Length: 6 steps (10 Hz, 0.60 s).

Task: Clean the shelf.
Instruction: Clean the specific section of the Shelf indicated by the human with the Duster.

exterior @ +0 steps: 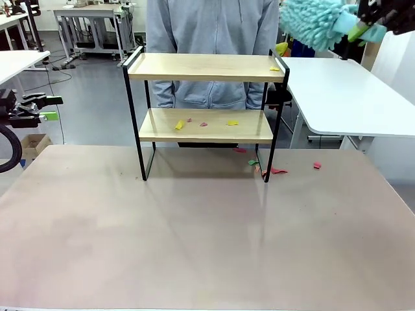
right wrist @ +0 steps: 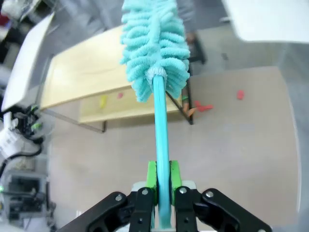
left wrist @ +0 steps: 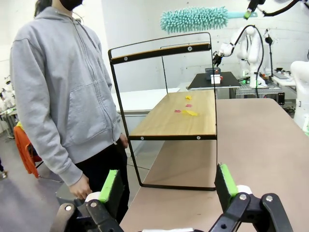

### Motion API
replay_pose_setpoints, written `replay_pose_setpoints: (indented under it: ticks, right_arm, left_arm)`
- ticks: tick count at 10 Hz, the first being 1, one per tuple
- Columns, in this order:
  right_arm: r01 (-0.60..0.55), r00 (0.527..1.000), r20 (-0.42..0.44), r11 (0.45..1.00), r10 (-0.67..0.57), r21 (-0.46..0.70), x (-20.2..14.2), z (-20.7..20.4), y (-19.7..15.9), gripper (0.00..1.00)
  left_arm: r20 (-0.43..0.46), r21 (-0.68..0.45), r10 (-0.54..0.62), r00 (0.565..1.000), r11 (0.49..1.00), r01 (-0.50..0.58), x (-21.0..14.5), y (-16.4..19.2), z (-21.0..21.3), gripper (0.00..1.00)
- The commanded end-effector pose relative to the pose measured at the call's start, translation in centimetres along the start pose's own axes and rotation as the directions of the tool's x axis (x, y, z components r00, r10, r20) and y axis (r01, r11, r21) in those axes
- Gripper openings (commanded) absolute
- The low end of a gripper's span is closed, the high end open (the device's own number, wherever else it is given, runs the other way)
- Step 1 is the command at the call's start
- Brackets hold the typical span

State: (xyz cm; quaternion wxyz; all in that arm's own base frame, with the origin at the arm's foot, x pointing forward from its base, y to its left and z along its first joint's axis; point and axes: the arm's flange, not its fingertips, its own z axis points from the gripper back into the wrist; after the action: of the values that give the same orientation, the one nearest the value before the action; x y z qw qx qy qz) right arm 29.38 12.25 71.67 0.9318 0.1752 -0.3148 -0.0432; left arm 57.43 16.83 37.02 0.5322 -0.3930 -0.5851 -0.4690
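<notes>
Shelf (exterior: 204, 67): stands upright on all its legs on the tabletop (exterior: 194, 240), close to the far edge and about midway along it. Both boards are level.

Debris: one yellow scrap (exterior: 275, 68) lies on the upper board at its right end. Two yellow scraps and two pink scraps (exterior: 203, 124) lie on the lower board. Red and green scraps (exterior: 277, 171) lie on the tabletop around the shelf's right front leg, and one more red scrap (exterior: 317, 165) lies apart, nearer the right edge.

Right gripper (right wrist: 163, 174): jaws pinch the thin handle of a teal fluffy duster (exterior: 311, 23). The duster head is held in the air over the far right corner, above the shelf's right end and clear of it.

Left gripper (left wrist: 166, 181): jaws spread wide, nothing between the green pads; it sits off the left edge, facing the shelf's end.

A person in a grey hoodie (exterior: 211, 32) stands at the far edge, directly behind the shelf
</notes>
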Motion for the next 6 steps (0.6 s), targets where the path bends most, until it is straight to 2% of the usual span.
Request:
replay_pose_setpoints:
  ticks: [1, 4, 6]
  right_arm:
    - [-0.106, 0.992, -0.047, 0.97, 0.119, 0.218, -1.2, 0.5, -2.3, 0.14]
    - [-0.292, 0.935, -0.058, 0.855, 0.349, 0.43, -3.2, 1.3, -3.4, 0.14]
    - [-0.372, 0.849, -0.154, 0.778, 0.506, 0.507, -4.2, 0.1, -3.1, 0.14]
  left_arm:
    - [-0.002, -0.004, -0.005, 1.0, 1.0, 0.005, 0.2, -0.1, -0.1, 1.0]
    - [-0.002, -0.004, -0.005, 1.0, 1.0, 0.005, 0.2, -0.1, -0.1, 1.0]
    - [-0.002, -0.004, -0.005, 1.0, 1.0, 0.005, 0.2, -0.1, -0.1, 1.0]
